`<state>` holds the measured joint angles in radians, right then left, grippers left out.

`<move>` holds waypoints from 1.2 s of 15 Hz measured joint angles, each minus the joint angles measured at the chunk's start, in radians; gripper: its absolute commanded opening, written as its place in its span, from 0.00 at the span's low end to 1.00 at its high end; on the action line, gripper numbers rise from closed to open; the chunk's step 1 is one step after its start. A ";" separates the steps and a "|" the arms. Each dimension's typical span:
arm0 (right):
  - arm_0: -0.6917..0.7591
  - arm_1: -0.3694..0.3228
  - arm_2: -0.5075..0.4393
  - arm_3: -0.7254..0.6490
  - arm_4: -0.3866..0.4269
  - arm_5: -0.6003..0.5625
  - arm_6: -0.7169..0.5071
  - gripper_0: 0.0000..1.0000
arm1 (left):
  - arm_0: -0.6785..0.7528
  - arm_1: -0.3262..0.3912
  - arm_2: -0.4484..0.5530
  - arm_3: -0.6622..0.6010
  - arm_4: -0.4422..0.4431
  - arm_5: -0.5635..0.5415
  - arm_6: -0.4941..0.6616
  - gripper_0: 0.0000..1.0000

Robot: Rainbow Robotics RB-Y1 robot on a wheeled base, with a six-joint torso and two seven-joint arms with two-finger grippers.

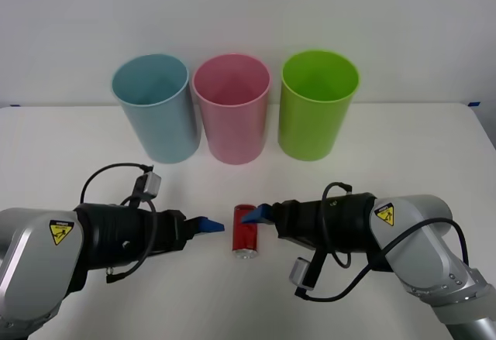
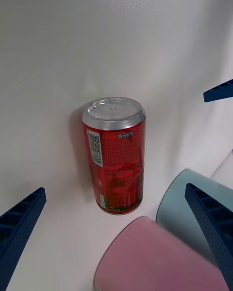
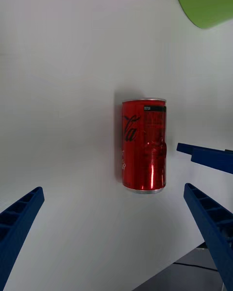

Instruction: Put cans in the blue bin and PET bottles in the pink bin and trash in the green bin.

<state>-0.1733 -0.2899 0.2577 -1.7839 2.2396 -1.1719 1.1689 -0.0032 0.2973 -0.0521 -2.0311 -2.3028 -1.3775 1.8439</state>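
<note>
One red can [image 1: 245, 231] lies on the white table [image 1: 403, 146].

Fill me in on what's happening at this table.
A small red drink can lies on its side on the white table, between two robot arms. The left claw and the right claw both point at it, open, neither gripping it. Behind stand three tall plastic cup-shaped bins: light-blue, pale-pink and lime-green. The can is not yet sorted.
</note>
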 measured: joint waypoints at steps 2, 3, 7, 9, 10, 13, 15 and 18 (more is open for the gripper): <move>0.000 0.000 0.000 0.000 0.000 0.000 0.000 1.00 | 0.001 -0.001 0.000 0.001 0.001 0.000 0.000 1.00; 0.000 0.000 0.000 0.000 0.000 0.000 0.000 1.00 | 0.000 0.000 0.000 0.001 0.001 0.000 0.000 1.00; 0.000 0.000 0.000 0.000 0.000 0.000 0.000 1.00 | 0.001 -0.001 0.006 0.002 0.009 0.000 0.000 1.00; 0.000 0.000 0.000 0.000 0.000 0.000 0.000 1.00 | 0.002 0.012 0.016 0.002 0.036 0.000 0.000 1.00; 0.000 0.000 0.000 0.000 0.000 0.000 0.000 1.00 | 0.001 0.025 0.021 0.002 0.054 0.000 0.000 1.00; 0.000 0.000 0.000 0.000 0.000 0.000 0.000 1.00 | 0.002 0.079 0.038 0.002 0.126 0.001 -0.003 1.00; 0.000 0.000 0.000 0.000 0.000 0.000 0.000 1.00 | 0.008 0.107 0.057 0.001 0.179 0.004 -0.017 1.00; 0.000 0.000 0.000 0.000 0.000 0.000 0.000 1.00 | 0.020 0.130 0.086 0.001 0.247 0.011 -0.046 1.00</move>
<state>-0.1733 -0.2899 0.2577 -1.7840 2.2396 -1.1719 1.1689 0.0166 0.4274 0.0340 -2.0297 -2.0555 -1.3663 1.7981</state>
